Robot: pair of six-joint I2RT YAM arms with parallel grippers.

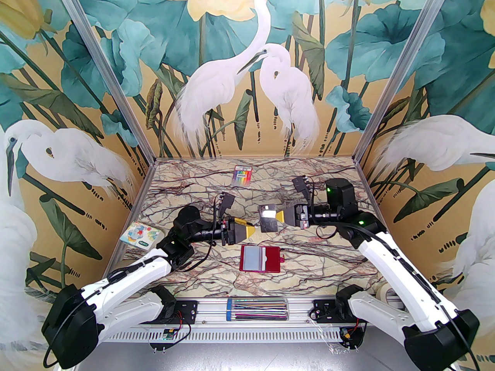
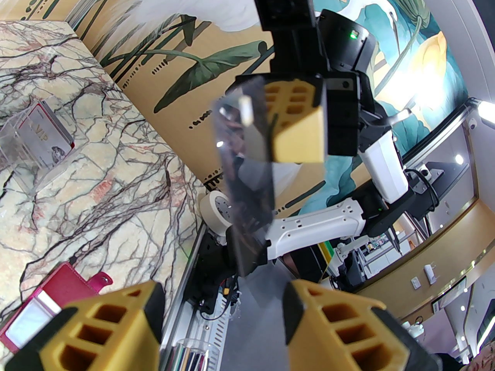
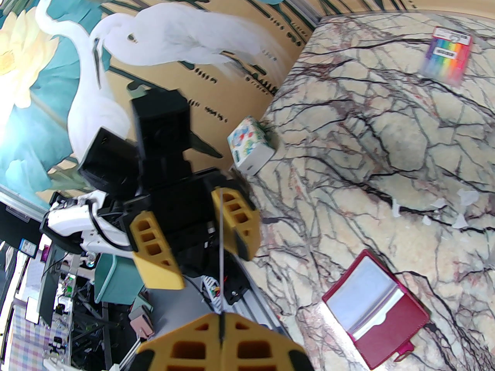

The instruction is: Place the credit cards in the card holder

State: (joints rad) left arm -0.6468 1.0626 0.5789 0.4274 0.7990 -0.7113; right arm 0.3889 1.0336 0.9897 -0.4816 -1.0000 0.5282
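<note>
One card [image 1: 269, 215] is off the table [image 1: 185, 191], pinched at one end by the right gripper [image 1: 279, 216], whose jaws are shut flat on it; it hangs in the air between the two arms, above and behind the wallet [image 1: 267, 259]. Facing it is the left gripper [image 1: 253, 231], jaws apart and holding nothing, its fingertips close to the card's free end; whether they touch it I cannot tell. The wallet lies open on the table near the front edge, spine flat, snap tab out to the side, its clear sleeves [image 3: 359, 296] facing up. The sleeve on top looks pale and glossy, and I cannot tell whether any card already sits in it. At least one more, a VIP card [image 2: 44, 137], stands leaning inside a clear box [image 2: 23, 157] farther back on the table, so the supply is not used up. By my reading the job is at an early or middle point: a card is lifted and perhaps being passed or re-gripped between the arms, but it has yet to come down to the wallet and slide into a sleeve, and the boxed card waits after it.
</note>
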